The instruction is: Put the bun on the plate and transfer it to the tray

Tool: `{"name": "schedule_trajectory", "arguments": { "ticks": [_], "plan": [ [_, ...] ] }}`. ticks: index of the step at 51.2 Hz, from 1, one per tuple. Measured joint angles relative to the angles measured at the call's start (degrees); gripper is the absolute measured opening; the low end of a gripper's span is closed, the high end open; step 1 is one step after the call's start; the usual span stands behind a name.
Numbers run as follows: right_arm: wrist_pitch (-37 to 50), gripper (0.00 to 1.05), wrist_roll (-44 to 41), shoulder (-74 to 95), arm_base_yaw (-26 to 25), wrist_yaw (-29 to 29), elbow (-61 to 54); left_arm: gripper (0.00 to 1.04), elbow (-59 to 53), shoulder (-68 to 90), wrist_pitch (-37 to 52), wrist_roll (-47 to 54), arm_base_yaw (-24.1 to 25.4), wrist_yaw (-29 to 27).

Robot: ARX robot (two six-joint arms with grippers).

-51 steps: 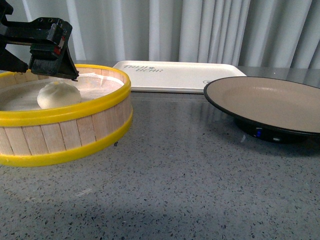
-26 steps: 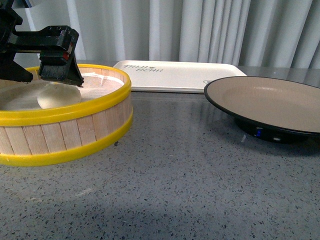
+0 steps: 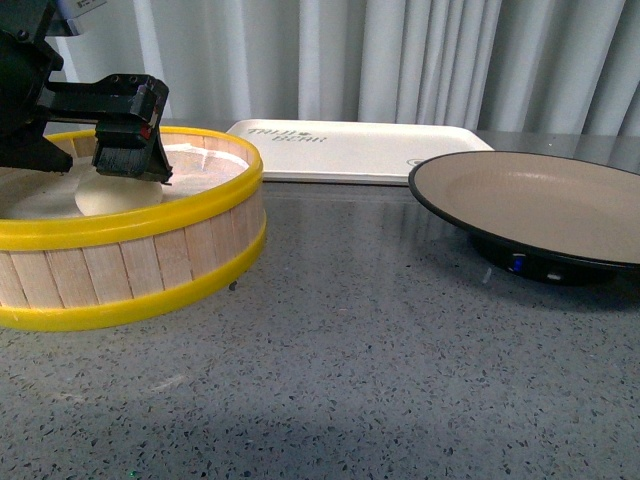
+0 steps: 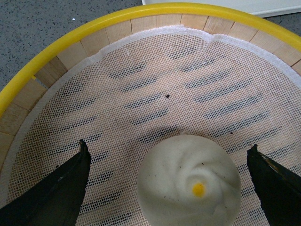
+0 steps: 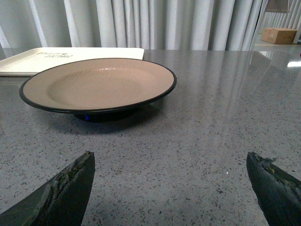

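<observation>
The white pleated bun (image 4: 188, 183) with a yellow dot lies on the mesh liner inside the yellow-rimmed steamer basket (image 3: 150, 255). My left gripper (image 4: 168, 143) hangs open over it, one black finger (image 4: 56, 193) on each side and neither touching the bun. In the front view the left gripper (image 3: 128, 150) covers only the upper right part of the bun (image 3: 100, 198). The beige plate (image 3: 540, 205) with a black rim sits at the right, with nothing on it. The white tray (image 3: 350, 150) lies behind. My right gripper (image 5: 169, 154) is open low over the table, facing the plate (image 5: 99, 84).
The steamer basket's wooden wall (image 4: 84, 44) rings the bun widely. Grey speckled tabletop (image 3: 380, 360) stretches between basket and plate. A curtain hangs behind the table. A cardboard box (image 5: 280, 35) sits far off in the right wrist view.
My left gripper has moved right and down into the basket, now covering part of the bun in the front view. Plate, tray and basket have not moved.
</observation>
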Motion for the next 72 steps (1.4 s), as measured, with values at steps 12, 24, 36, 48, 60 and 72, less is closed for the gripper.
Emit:
{"name": "schedule_trajectory", "arguments": {
  "ticks": [12, 24, 36, 48, 60, 72],
  "plan": [
    [0.0, 0.96, 0.0, 0.0, 0.0, 0.0, 0.0, 0.98, 0.0, 1.2, 1.4, -0.4, 0.3, 0.1],
    [0.0, 0.96, 0.0, 0.0, 0.0, 0.0, 0.0, 0.71, 0.0, 1.4, 1.6, -0.2, 0.4, -0.8],
    [0.0, 0.96, 0.0, 0.0, 0.0, 0.0, 0.0, 0.41, 0.0, 1.4, 1.9, -0.5, 0.5, 0.3],
    [0.0, 0.96, 0.0, 0.0, 0.0, 0.0, 0.0, 0.05, 0.0, -0.8, 3.1, -1.3, -0.9, 2.6],
    [0.0, 0.96, 0.0, 0.0, 0.0, 0.0, 0.0, 0.05, 1.4, -3.2, 7.1, -0.6, -5.5, 5.3],
    [0.0, 0.96, 0.0, 0.0, 0.0, 0.0, 0.0, 0.05, 5.5, -1.3, 10.2, -0.6, -12.2, 8.4]
  ]
}}
